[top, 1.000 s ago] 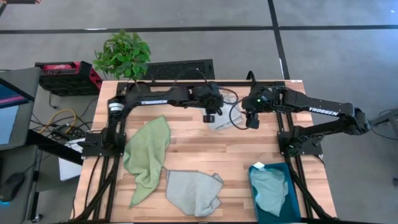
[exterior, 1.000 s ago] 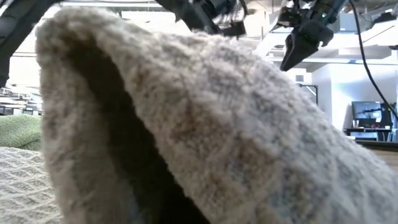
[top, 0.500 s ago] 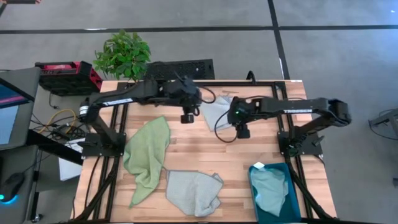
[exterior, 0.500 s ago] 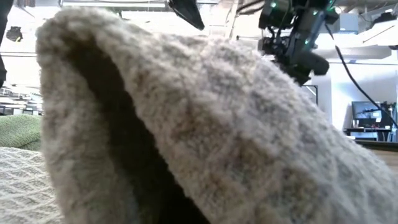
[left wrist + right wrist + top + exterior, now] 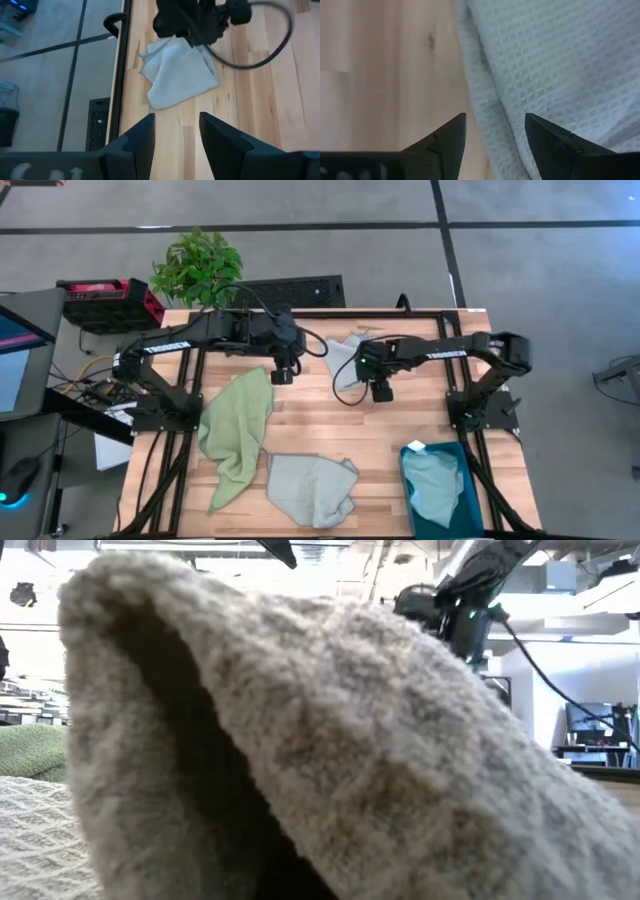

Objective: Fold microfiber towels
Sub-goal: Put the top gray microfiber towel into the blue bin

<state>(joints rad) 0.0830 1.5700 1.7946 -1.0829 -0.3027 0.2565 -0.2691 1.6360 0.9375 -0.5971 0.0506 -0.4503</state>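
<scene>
A pale grey-blue towel (image 5: 347, 360) lies folded and flat on the far middle of the table, also seen in the left wrist view (image 5: 177, 75). My right gripper (image 5: 380, 390) hovers open just over its near edge (image 5: 555, 65), pointing down, with nothing between the fingers. My left gripper (image 5: 283, 373) is open and raised, left of that towel and above the far end of the light green towel (image 5: 238, 430). A crumpled grey-blue towel (image 5: 312, 488) lies at the near edge and fills the low view (image 5: 300, 740). Another light blue towel (image 5: 433, 485) lies in the bin.
The teal bin (image 5: 462, 515) stands at the near right corner. A potted plant (image 5: 197, 268) and a black keyboard-like panel (image 5: 290, 290) sit beyond the far edge. Bare wood shows between the folded towel and the crumpled one.
My left gripper has risen and drawn back toward the table's left, away from the folded towel, staying open. My right gripper has come down and moved left toward the folded towel, tipping more steeply downward, still open. The towels have not moved.
</scene>
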